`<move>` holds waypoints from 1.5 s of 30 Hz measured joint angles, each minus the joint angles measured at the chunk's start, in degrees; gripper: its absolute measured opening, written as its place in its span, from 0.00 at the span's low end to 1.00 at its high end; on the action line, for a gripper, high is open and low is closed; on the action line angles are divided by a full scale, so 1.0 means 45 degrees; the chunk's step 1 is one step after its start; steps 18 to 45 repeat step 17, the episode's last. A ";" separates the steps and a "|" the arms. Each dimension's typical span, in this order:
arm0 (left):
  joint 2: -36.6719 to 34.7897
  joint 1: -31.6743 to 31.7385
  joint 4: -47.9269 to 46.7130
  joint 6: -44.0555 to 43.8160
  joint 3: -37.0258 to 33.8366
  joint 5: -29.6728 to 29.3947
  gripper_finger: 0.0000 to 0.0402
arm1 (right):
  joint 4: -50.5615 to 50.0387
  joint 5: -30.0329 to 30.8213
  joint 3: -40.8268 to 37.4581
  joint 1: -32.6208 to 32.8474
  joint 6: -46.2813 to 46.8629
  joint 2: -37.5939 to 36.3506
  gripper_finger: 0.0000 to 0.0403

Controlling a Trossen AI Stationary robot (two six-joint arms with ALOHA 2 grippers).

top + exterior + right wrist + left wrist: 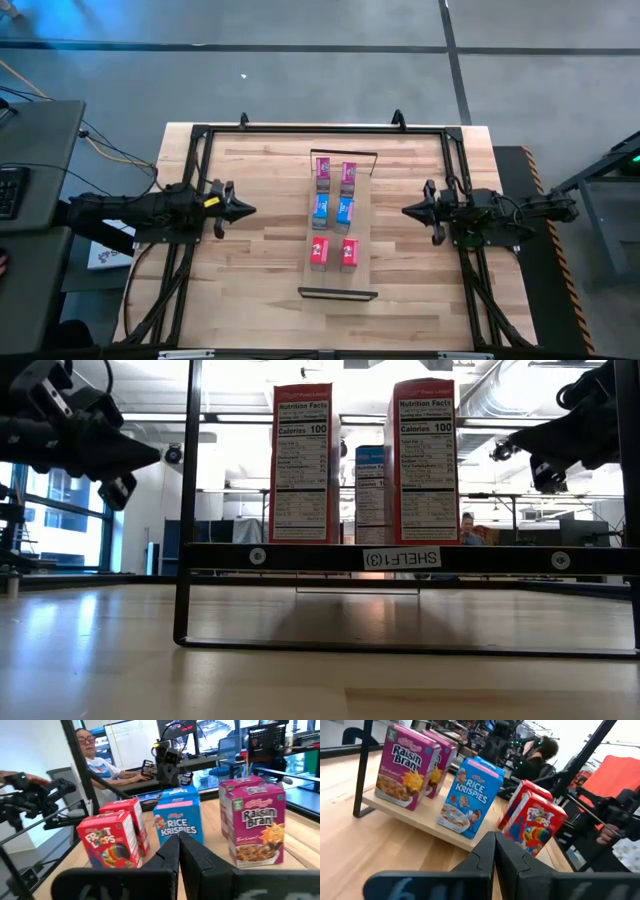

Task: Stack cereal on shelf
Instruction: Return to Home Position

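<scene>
Red cardboard sits nearest to me: the left red box (319, 252) and the right red box (349, 252) stand upright side by side at the near end of the shelf (338, 280), just behind its near wire frame (338, 293). In the low view they turn their nutrition panels to the camera.

Behind them, at mid-shelf, the left blue box (321, 209) and the right blue box (345, 210) stand as a pair. Farthest back are the left pink box (323, 170) and the right pink box (348, 173), in front of the far wire frame (345, 153). All six are on the board, in three rows of two.

The shelf runs near to far down the middle of the wood-plank table (250, 270).

The left gripper (245, 210) hangs raised to the left of the shelf, level with the blue row and well apart from it. I see its fingers pressed together on nothing. The right gripper (408, 211) mirrors it on the right side, fingers likewise closed and empty. Both point inward at the shelf.

Beyond the table, my right wrist view shows a person (92, 755) seated at a desk.
</scene>
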 joint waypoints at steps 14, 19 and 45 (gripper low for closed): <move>-0.0014 0.0000 0.0005 -0.0004 0.0000 -0.0034 0.01 | -0.0024 -0.0109 -0.0005 0.0000 0.0092 0.0029 0.00; -0.0019 0.0000 0.0002 -0.0004 0.0000 -0.0039 0.00 | -0.0029 -0.0109 -0.0005 0.0000 0.0092 0.0029 0.00; -0.0019 0.0000 0.0002 -0.0004 0.0000 -0.0039 0.00 | -0.0029 -0.0109 -0.0005 0.0000 0.0092 0.0029 0.00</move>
